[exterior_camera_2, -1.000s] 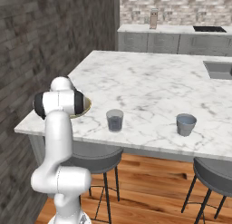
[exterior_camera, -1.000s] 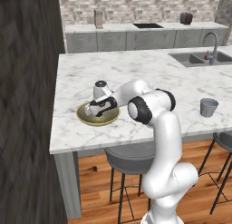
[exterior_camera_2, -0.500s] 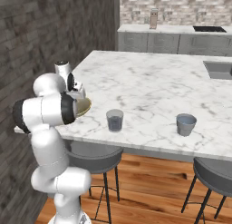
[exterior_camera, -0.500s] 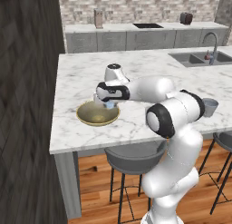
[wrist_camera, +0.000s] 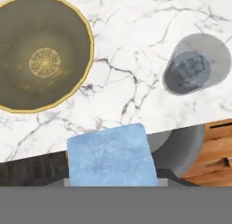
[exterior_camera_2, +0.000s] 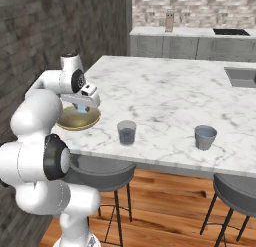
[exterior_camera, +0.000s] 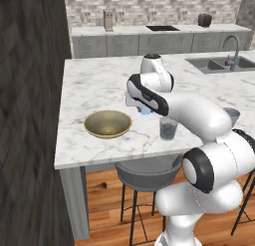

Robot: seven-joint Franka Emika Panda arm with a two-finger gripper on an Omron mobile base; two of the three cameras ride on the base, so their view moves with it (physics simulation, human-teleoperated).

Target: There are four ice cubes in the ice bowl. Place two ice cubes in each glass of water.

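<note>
My gripper (exterior_camera: 145, 109) hangs a little above the marble counter, between the ice bowl (exterior_camera: 107, 123) and the nearer glass of water (exterior_camera: 168, 128), shut on one pale blue ice cube (exterior_camera: 146, 111). From the right base view the gripper (exterior_camera_2: 83, 108) and its ice cube (exterior_camera_2: 82, 109) sit over the ice bowl's (exterior_camera_2: 75, 122) far rim. The hand view looks down past the held ice cube (wrist_camera: 111, 155) at the ice bowl (wrist_camera: 43, 53), whose inside is bare brass, and at the glass (wrist_camera: 197, 64), which holds a blurred blocky shape. The other glass (exterior_camera_2: 205, 137) stands further right.
Both glasses stand close to the counter's front edge (exterior_camera_2: 150, 158). Grey stools (exterior_camera: 147, 173) (exterior_camera_2: 235, 188) sit below that edge. A sink (exterior_camera: 219, 64) with a tap is set into the counter at the far right.
The gripper has risen out of the ice bowl with an ice cube and swung right toward the nearer glass. The arm's elbow has swung out to the right.
</note>
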